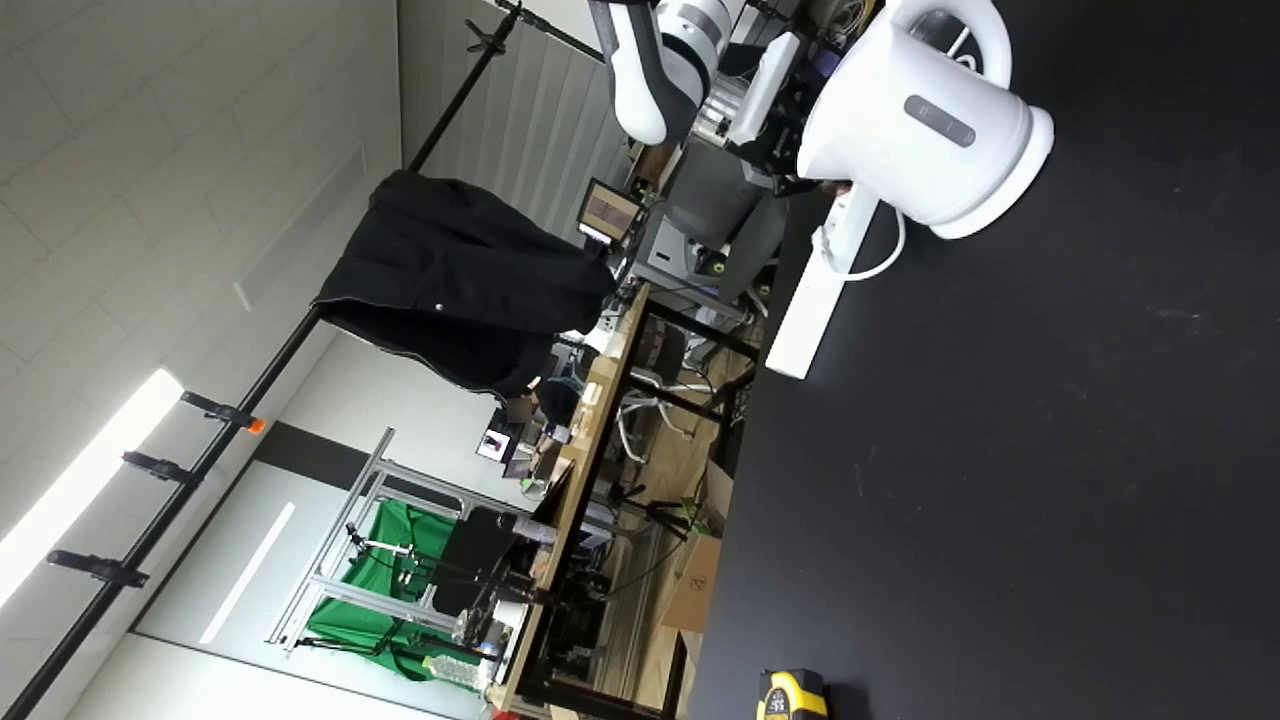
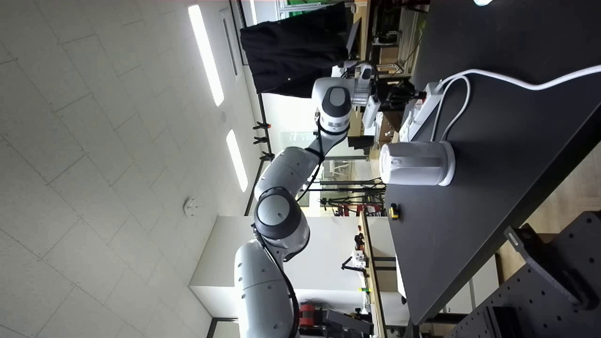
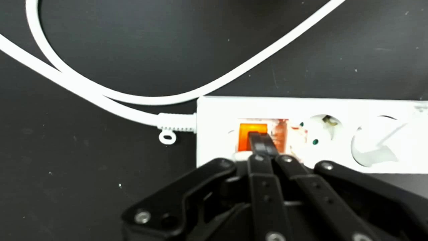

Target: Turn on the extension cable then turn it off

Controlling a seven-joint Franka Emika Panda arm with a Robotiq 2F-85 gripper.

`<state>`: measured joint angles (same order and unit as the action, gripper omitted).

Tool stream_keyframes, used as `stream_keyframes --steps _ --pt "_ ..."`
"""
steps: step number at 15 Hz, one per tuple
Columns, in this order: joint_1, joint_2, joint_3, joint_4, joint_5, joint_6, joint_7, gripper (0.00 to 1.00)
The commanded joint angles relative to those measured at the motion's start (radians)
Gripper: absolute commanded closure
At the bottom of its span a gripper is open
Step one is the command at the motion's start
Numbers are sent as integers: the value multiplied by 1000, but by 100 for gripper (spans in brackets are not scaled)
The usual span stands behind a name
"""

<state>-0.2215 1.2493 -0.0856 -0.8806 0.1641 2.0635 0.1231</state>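
Extension cable [image 3: 321,129] lies face-up — gripper [image 3: 262,141] pinched together on nothing over its orange rocker switch [image 3: 245,135], likely for prodding.

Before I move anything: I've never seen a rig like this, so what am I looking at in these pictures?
The machine is one robot arm ending in a black gripper. Both exterior views come from cameras standing outside it, and both pictures are turned sideways. The wrist view looks down from a camera riding near the gripper.

On the dark table lie a white power strip with its cord, a white kettle and what looks like a tape measure.

The gripper is shut, holding nothing. It is at the strip's orange switch; whether it is pressing, I can't tell.
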Motion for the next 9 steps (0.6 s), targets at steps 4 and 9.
stream_keyframes --steps 4,9 --pt "-62 192 66 245 50 -155 22 100" --pt "-47 110 41 222 29 -150 2 100"
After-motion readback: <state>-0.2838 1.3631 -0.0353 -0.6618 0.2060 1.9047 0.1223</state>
